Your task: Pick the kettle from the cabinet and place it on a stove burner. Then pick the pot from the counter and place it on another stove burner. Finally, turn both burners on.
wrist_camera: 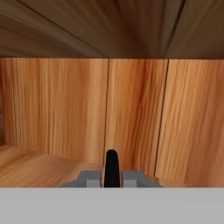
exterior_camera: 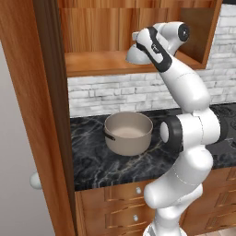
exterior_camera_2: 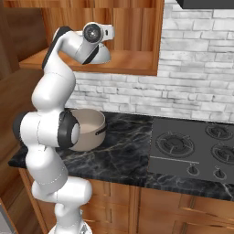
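While the arm is reaching up into the wooden wall cabinet (exterior_camera: 106,64), its end effector (wrist_camera: 112,168) is looking along the plank shelf at the grained back panels, and in the hand view the two dark tips are sitting pressed together as one black upright with a grey block at each side. They are clenched; whether they are pinching the kettle's thin handle I cannot tell from that view.

In the left base view, the cabinet's tall side panel is filling the 9 o'clock side. The kettle (exterior_camera: 134,55) is showing as a silvery-white dome at the front edge of the shelf, at about 12 o'clock, touching the dark wrist of the arm, which is covering its right half. Below it, near the picture's centre, the beige pot (exterior_camera: 128,132) is sitting upright on the black marble counter (exterior_camera: 92,156), its pale inside showing and one dark side handle pointing toward 9 o'clock.

In the right base view, the kettle (exterior_camera_2: 103,54) is peeking out beside the wrist at 11 o'clock, the pot (exterior_camera_2: 91,128) is partly hidden behind the arm's elbow, and at 3 to 4 o'clock the dark grey cooktop (exterior_camera_2: 160,161) is lying flush in the counter, carrying ringed burners (exterior_camera_2: 176,144) and small knobs (exterior_camera_2: 193,170).
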### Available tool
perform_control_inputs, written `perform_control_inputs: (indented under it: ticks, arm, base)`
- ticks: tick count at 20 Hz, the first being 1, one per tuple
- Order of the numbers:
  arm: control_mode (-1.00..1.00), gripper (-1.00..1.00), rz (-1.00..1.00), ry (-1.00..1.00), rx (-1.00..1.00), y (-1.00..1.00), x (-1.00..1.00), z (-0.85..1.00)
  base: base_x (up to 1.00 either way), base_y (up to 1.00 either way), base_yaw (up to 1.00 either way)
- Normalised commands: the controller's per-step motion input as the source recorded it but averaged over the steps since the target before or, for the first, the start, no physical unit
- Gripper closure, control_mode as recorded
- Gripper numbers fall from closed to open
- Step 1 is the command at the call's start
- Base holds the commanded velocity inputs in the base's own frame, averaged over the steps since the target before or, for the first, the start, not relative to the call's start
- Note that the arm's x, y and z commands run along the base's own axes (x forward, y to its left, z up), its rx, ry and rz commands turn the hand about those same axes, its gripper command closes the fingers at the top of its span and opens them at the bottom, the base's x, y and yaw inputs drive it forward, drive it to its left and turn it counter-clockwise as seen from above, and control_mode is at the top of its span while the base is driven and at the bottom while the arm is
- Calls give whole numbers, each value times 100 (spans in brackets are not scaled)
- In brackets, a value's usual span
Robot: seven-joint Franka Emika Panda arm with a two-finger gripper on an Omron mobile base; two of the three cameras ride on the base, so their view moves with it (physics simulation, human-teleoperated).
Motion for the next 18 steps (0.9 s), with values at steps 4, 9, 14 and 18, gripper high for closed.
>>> perform_control_inputs:
  ticks: [4,9,14,18]
  arm:
    - [-100,100,0,0,0,0,-9,0]
    - [-100,100,-1,-2,0,0,-25,0]
    - [-100,100,0,-2,0,0,-28,1]
    - [-100,100,0,-3,-1,0,-25,9]
  base:
    - [0,0,0]
    - [0,0,0]
    - [0,0,0]
    - [0,0,0]
